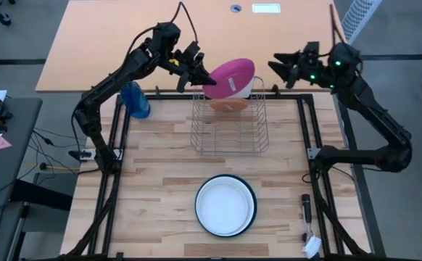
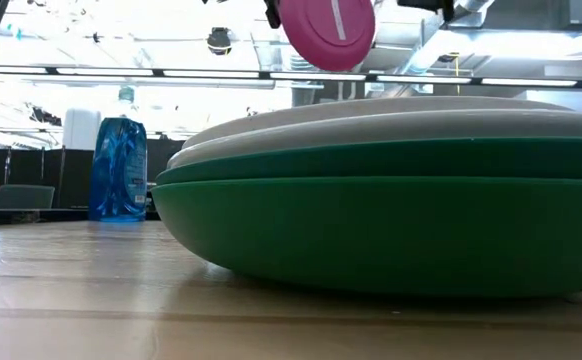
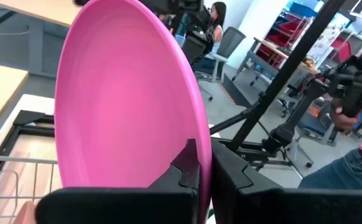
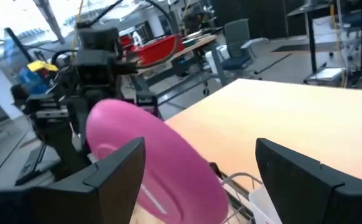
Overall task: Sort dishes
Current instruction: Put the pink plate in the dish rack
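Note:
A magenta-pink plate [image 1: 234, 75] hangs over the far end of the wire dish rack [image 1: 229, 130], with my left gripper [image 1: 199, 74] shut on it. Beneath it, a salmon-orange plate [image 1: 229, 105] and a white plate [image 1: 246, 90] stand in the rack. Near the table's front edge a white plate with a dark rim [image 1: 225, 204] lies on top of a stack, with a dark green plate [image 2: 391, 220] at the bottom. Beyond the rack's far right corner my right gripper [image 1: 282, 69] is open and holds nothing. My left gripper pinches the magenta-pink plate's rim [image 3: 203, 163] between its two fingers, one finger [image 3: 187, 167] on each face. The fingers come from the table's left, slanting down. The plate stands tilted on edge, lifted clear above the rack.
A blue dish-soap bottle [image 1: 136, 100] stands left of the rack. A dark-handled tool [image 1: 307, 217] lies at the near right. A tan table [image 1: 124, 36] stands beyond the far edge. A person [image 3: 217, 18] sits in the room behind.

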Robot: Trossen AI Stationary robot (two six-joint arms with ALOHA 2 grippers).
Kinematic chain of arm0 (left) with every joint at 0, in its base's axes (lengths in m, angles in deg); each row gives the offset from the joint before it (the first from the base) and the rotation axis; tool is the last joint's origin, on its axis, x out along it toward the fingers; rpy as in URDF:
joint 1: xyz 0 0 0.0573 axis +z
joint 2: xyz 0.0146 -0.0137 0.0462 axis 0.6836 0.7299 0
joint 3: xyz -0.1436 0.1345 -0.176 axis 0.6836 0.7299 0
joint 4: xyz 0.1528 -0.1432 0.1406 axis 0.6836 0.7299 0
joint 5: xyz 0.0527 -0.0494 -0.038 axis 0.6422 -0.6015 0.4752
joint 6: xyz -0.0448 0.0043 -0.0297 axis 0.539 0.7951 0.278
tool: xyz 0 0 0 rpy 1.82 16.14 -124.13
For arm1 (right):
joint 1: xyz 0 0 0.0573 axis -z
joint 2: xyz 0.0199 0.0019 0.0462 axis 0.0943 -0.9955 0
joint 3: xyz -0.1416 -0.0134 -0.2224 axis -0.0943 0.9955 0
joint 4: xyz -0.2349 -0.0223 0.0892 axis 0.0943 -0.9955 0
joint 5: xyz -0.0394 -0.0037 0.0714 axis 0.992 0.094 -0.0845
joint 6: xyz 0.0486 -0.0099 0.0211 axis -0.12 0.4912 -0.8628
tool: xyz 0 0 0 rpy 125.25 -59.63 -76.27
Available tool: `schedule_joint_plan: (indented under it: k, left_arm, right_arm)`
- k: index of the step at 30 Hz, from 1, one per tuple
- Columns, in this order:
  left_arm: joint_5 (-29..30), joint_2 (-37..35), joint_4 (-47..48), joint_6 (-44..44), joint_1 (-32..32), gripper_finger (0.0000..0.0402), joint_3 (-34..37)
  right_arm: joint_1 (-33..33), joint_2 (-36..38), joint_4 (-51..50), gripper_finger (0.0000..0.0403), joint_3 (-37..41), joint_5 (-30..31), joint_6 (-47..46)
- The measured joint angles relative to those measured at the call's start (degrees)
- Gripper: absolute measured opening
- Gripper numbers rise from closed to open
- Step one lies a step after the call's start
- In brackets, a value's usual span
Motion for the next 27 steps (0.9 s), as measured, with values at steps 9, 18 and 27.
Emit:
schedule_joint_plan:
  k: [9, 18, 27]
  left_arm:
    - [2.1, 0.0, -7.5, 7.3, -0.1, 0.0004, 0.0]
    - [1.8, -0.1, -9.7, 9.6, -1.3, 0.0004, 0.0]
    - [2.7, -0.1, -9.8, 13.1, -4.0, 0.0004, 0.0]
  right_arm:
    - [0.9, 4.3, -6.1, 0.0308, 0.0, 0.4, 1.0]
    - [1.2, 7.1, -12.8, 0.0308, 0.0, -4.0, -1.0]
    - [1.2, 8.3, -15.4, 0.0308, 0.0, -5.1, 0.5]
